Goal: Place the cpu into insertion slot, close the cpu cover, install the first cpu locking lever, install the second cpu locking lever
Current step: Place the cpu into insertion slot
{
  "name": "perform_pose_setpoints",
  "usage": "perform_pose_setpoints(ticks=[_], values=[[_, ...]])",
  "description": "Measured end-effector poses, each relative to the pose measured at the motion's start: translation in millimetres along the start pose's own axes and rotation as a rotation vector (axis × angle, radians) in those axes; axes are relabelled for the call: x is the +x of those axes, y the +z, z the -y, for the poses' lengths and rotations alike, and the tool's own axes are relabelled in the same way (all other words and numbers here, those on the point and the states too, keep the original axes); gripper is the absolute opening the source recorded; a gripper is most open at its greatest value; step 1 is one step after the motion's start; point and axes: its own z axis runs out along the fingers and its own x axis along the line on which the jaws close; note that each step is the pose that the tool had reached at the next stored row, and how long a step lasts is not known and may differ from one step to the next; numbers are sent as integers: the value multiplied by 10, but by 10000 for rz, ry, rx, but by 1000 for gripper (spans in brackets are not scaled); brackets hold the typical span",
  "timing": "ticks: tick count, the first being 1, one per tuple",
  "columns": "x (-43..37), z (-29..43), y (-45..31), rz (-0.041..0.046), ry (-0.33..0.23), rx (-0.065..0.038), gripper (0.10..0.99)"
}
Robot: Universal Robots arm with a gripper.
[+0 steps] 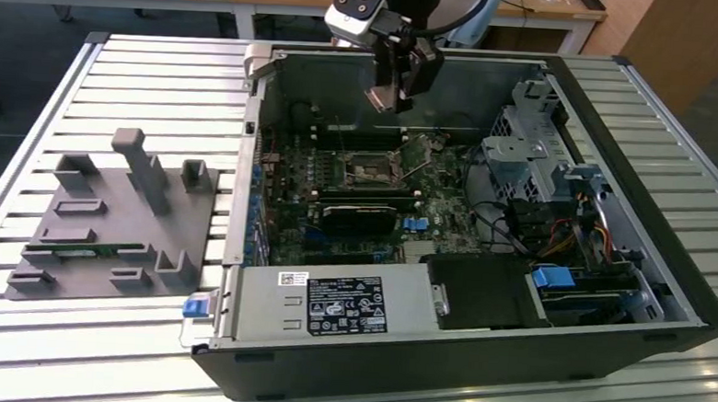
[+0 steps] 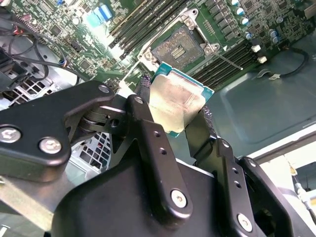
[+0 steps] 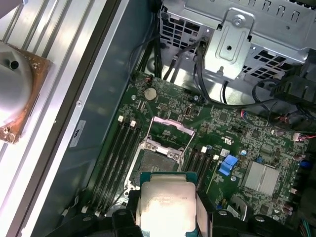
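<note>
My gripper point(image 1: 396, 92) hangs inside the open grey computer case, above the green board, shut on the cpu point(image 1: 385, 98). In both wrist views the cpu point(image 2: 180, 101) point(image 3: 165, 205) is a silvery square with a green edge, clamped by two opposite sides between the black fingers point(image 2: 143, 106). Below and apart from it lies the insertion slot point(image 2: 178, 48) point(image 3: 157, 163) point(image 1: 367, 169), its dark centre bare. The cpu cover point(image 3: 170, 128) stands swung up at the slot's far edge. A thin locking lever point(image 2: 224, 59) sticks out beside the slot.
Long black memory strips point(image 3: 116, 148) flank the slot. A metal drive cage point(image 1: 533, 164) with cables fills the case on the exterior view's right, and a power supply point(image 1: 329, 305) sits at its front. A grey fixture block point(image 1: 118, 225) rests on the slatted table point(image 1: 44, 102).
</note>
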Motion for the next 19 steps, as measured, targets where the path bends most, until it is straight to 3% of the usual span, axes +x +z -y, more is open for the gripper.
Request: perform_pose_setpoints(ticks=[3, 19], values=[[2, 1, 24, 7, 58, 1, 533], [13, 13, 198, 225, 2271, 44, 533]])
